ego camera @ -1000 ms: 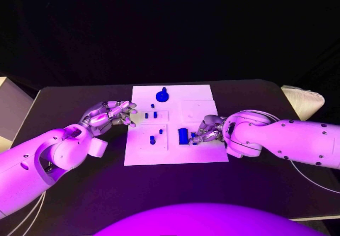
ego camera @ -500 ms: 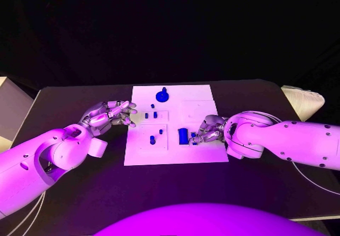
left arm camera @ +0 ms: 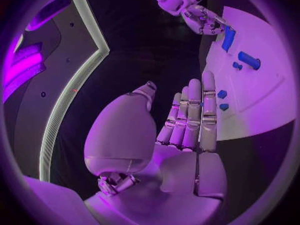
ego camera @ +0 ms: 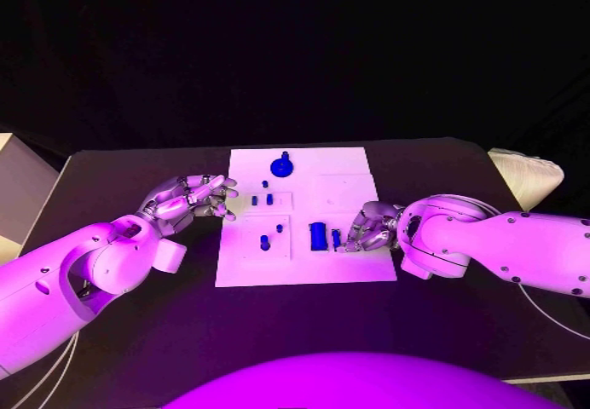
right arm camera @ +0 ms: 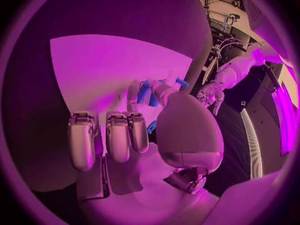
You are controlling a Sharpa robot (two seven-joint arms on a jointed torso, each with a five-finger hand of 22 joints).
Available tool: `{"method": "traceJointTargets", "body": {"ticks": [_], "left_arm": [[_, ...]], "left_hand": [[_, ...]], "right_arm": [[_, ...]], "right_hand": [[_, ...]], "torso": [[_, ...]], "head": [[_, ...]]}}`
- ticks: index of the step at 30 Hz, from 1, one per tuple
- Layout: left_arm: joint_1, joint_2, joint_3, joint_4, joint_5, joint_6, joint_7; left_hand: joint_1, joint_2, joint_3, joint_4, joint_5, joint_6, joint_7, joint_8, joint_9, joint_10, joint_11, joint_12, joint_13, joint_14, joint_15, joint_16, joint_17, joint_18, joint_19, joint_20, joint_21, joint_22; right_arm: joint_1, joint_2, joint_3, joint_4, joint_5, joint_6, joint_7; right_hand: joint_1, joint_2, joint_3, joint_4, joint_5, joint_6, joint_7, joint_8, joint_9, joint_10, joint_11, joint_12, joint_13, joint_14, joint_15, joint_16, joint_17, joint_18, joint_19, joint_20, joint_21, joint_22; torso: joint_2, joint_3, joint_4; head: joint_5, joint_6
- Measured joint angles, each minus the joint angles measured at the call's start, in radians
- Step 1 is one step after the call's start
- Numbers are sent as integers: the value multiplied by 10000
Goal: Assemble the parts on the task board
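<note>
The white task board (ego camera: 356, 264) lies mid-table, also seen in the left wrist view (left arm camera: 269, 105). On it are a round blue part (ego camera: 283, 165), several small blue pegs (ego camera: 262, 199) and a tall blue block (ego camera: 319, 235). My right hand (ego camera: 367, 226) rests over the board's right half, just right of the block. Its thumb and a finger are beside a small blue part (ego camera: 336, 239) (right arm camera: 144, 92); the other fingers (right arm camera: 117, 135) are curled in. My left hand (ego camera: 191, 198) hovers at the board's left edge, holding nothing, with its fingers (left arm camera: 190, 115) straight and together.
A pale ribbed object (ego camera: 526, 175) sits at the table's right edge. A light box (ego camera: 19, 187) stands off the left side. Dark table surface (ego camera: 295, 315) stretches in front of the board.
My right hand has shifted slightly to the right, away from the tall blue block, with the small blue part staying at its fingertips. The left hand has not moved.
</note>
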Motion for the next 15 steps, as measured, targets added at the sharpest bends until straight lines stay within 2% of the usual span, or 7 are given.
{"method": "traceJointTargets", "body": {"ticks": [7,15], "left_arm": [[0,3,0,0,0,0,-4],[0,3,0,-2,-1,0,-9]], "left_hand": [[0,0,0,0,0,0,0,0,1,-38,38,41,-1,0,0,0,-1,-1,0,0,0,-11],[0,0,1,0,0,0,0,0,1,-38,37,41,-1,0,0,0,-2,0,0,0,0,-11]], "right_arm": [[-11,66,0,-93,29,1,8],[-39,309,6,-339,25,-9,4]], "right_hand": [[154,267,42,96,-58,37,-37,77,-16,0,0,0,0,0,0,0,0,1,0,0,0,-1],[239,426,73,127,2,102,-32,118,-16,0,0,0,0,0,0,0,0,1,0,0,0,-2]], "torso": [[2,0,2],[5,-5,4]], "head": [[-30,4],[-37,-18]]}}
